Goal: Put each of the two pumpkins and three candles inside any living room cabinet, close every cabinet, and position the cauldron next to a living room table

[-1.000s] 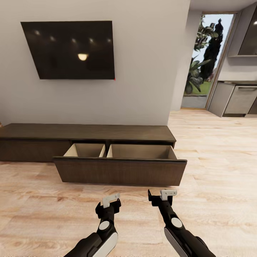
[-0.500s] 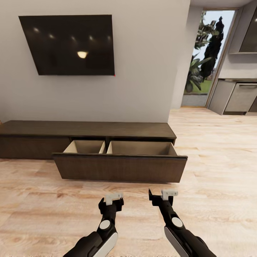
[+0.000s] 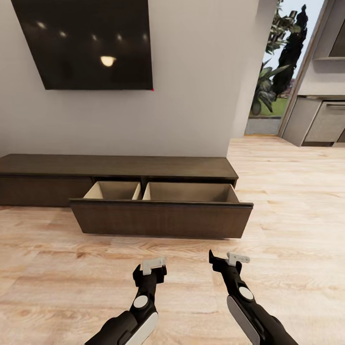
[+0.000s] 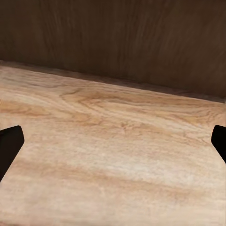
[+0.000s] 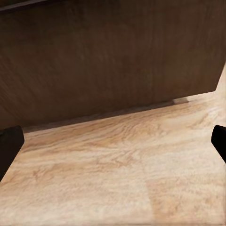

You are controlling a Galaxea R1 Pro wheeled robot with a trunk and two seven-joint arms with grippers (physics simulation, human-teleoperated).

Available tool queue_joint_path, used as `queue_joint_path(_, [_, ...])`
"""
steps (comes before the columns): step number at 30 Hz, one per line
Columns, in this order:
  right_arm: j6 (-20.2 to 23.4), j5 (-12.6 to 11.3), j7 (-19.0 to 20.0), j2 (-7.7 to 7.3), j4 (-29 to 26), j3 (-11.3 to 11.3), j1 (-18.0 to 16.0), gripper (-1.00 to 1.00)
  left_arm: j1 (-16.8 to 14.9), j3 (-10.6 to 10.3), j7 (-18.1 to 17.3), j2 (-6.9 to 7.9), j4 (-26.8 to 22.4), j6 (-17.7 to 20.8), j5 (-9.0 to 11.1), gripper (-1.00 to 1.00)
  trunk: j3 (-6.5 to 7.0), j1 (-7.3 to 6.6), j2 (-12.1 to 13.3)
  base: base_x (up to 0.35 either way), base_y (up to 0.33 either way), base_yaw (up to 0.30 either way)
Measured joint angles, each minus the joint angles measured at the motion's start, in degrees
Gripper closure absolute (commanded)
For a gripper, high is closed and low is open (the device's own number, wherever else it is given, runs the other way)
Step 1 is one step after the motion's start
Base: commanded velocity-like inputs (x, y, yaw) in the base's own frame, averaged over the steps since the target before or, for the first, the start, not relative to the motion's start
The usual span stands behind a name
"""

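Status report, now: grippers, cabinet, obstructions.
Left gripper and right gripper open, empty, over floor. Cabinet drawer pulled out, visible insides bare. Nothing between grippers and drawer.

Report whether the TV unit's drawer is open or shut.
Open. The cabinet's wide drawer front stands pulled out from the body, exposing two pale tan compartments; what shows of them looks empty.

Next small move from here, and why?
Probably push the open drawer front shut. The cabinet drawer stands pulled out, its visible tan insides look empty, and both the left end effector and right end effector are open, holding nothing, right before it.
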Motion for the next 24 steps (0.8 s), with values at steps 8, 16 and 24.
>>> queue_joint_path(8, [0.2,0.3,0.0,0.00,0.0,-0.1,0.0,-1.00,0.0,1.4,1.4,-0.07,-1.6,0.1,0.2,-1.00,0.00,-0.02,0.0,0.105,0.000,0.000])
queue_joint_path(16, [0.2,0.4,0.1,0.00,0.0,-0.1,0.0,-1.00,0.1,2.0,2.2,-0.09,-2.4,0.2,0.1,-1.00,0.00,-0.02,0.0,0.080,0.009,0.000])
queue_joint_path(24, [0.2,0.5,0.1,0.00,0.1,-0.1,0.0,-1.00,0.1,2.1,2.2,-0.07,-2.3,0.4,0.4,-1.00,0.00,-0.03,0.0,0.292,0.062,0.000])
